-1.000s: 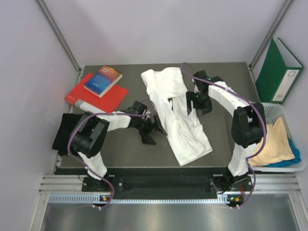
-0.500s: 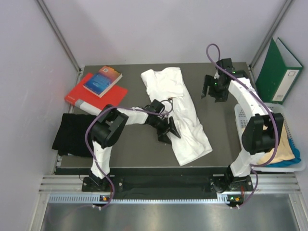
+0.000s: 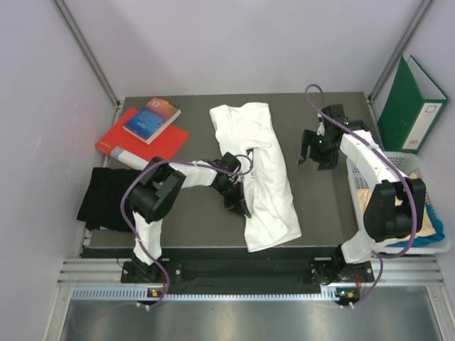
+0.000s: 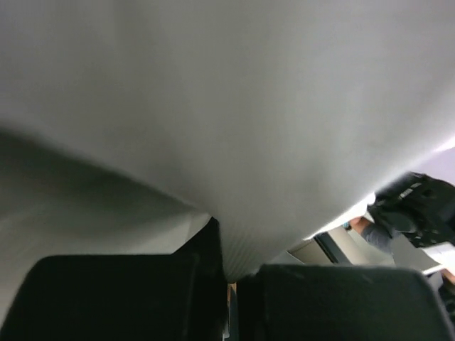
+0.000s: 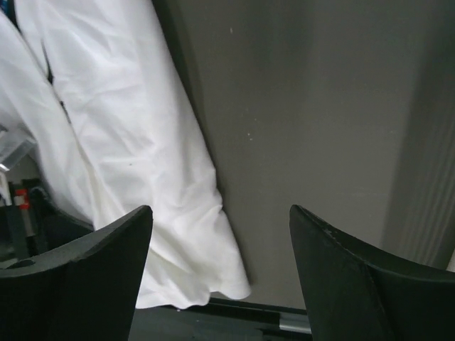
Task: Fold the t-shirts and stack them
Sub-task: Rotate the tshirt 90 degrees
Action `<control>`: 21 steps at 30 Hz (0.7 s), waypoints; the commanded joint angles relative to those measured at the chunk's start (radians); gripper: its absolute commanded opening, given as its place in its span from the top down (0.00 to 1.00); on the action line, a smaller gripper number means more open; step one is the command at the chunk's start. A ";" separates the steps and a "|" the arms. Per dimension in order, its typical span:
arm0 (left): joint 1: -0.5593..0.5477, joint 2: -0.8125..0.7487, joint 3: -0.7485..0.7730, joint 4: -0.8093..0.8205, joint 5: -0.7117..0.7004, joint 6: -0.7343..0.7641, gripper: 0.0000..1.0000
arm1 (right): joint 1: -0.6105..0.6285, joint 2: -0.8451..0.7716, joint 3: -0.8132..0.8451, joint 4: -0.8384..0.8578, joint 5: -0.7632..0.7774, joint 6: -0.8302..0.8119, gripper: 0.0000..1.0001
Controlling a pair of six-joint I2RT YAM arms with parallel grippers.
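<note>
A white t-shirt [image 3: 259, 149] lies lengthwise down the middle of the dark table [image 3: 192, 224], crumpled and partly doubled over. My left gripper [image 3: 238, 204] is shut on its left edge. In the left wrist view the white cloth [image 4: 234, 128] fills the frame and is pinched between the closed fingers of the left gripper [image 4: 231, 284]. My right gripper [image 3: 311, 153] hangs open over bare table to the right of the shirt. Its wrist view shows the shirt [image 5: 121, 142] to the left of the open right gripper [image 5: 220, 209]. A black t-shirt [image 3: 106, 199] lies folded at the table's left edge.
A red book [image 3: 160, 145] with a blue book [image 3: 151, 119] on top lies at the back left. A white mesh basket [image 3: 419, 167] stands off the table's right side and holds pale yellow cloth [image 3: 409, 213] and blue cloth [image 3: 435, 231]. Behind it stands a green binder [image 3: 411, 106].
My left gripper reached the shirt's left edge and shut on it. The shirt's lower end shifted left and narrowed. My right arm drew back off the shirt to the right.
</note>
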 commanded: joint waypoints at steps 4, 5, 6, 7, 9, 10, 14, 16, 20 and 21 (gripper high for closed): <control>0.062 -0.129 -0.048 -0.351 -0.266 0.133 1.00 | -0.004 -0.054 -0.137 0.024 -0.094 -0.054 0.22; 0.068 -0.136 -0.044 -0.370 -0.278 0.144 1.00 | -0.004 -0.055 -0.152 0.032 -0.111 -0.059 0.22; 0.071 -0.140 -0.035 -0.379 -0.284 0.171 0.96 | -0.002 -0.060 -0.186 0.038 -0.129 -0.066 0.22; 0.071 -0.145 -0.008 -0.391 -0.289 0.182 0.84 | -0.002 -0.072 -0.203 0.050 -0.163 -0.077 0.21; 0.068 -0.160 0.023 -0.425 -0.304 0.205 0.44 | -0.001 -0.096 -0.267 0.075 -0.220 -0.086 0.21; 0.065 -0.188 0.050 -0.436 -0.315 0.210 0.35 | -0.001 -0.128 -0.287 0.088 -0.261 -0.088 0.18; 0.065 -0.319 0.063 -0.510 -0.418 0.161 0.01 | -0.001 -0.234 -0.460 0.156 -0.381 -0.057 0.04; 0.065 -0.414 -0.006 -0.499 -0.433 0.098 0.01 | -0.001 -0.285 -0.528 0.208 -0.433 -0.033 0.02; 0.055 -0.579 -0.216 -0.384 -0.409 -0.052 0.01 | 0.001 -0.326 -0.707 0.279 -0.527 -0.016 0.08; 0.042 -0.641 -0.262 -0.346 -0.404 -0.115 0.01 | 0.001 -0.343 -0.731 0.303 -0.548 -0.010 0.10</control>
